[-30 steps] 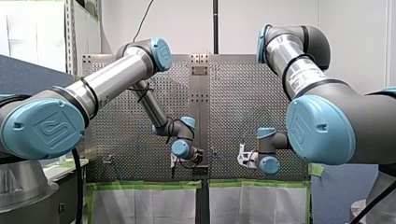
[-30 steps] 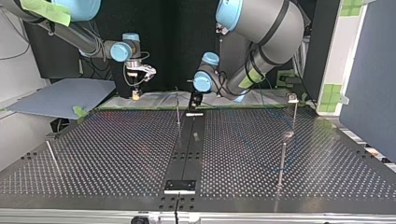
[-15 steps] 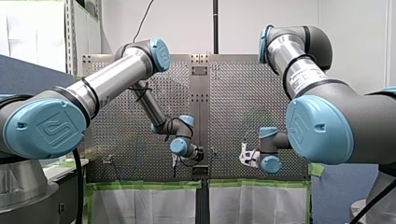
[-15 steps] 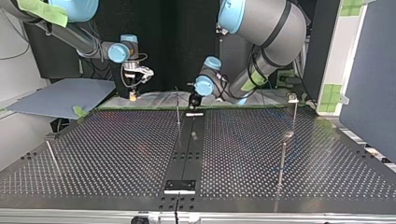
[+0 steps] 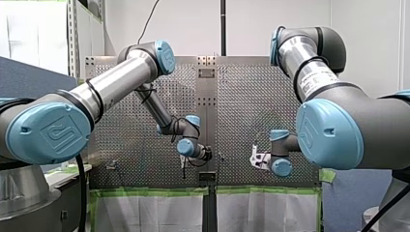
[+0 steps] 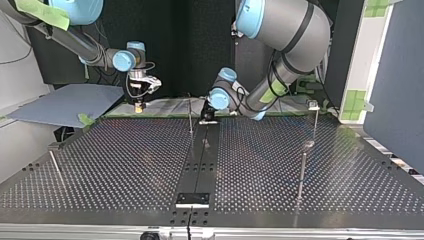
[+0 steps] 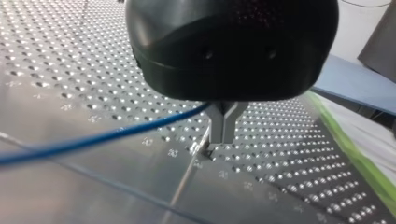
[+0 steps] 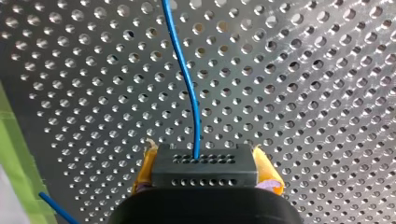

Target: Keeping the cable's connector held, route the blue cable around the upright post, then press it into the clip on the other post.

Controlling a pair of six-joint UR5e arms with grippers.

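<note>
Blue cable (image 7: 93,137) sits pinched in your closed left gripper (image 7: 222,133) beside the post (image 7: 187,170) for wrapping; your right gripper (image 8: 205,161) clamps the connector (image 8: 204,171), anchoring it.

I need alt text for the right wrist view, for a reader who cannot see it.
My right pincer clamps a black rectangular connector block with small holes between its yellow pads. A thin blue cable runs from the block away over the perforated metal table, whose edge carries a strip of green tape.
</note>
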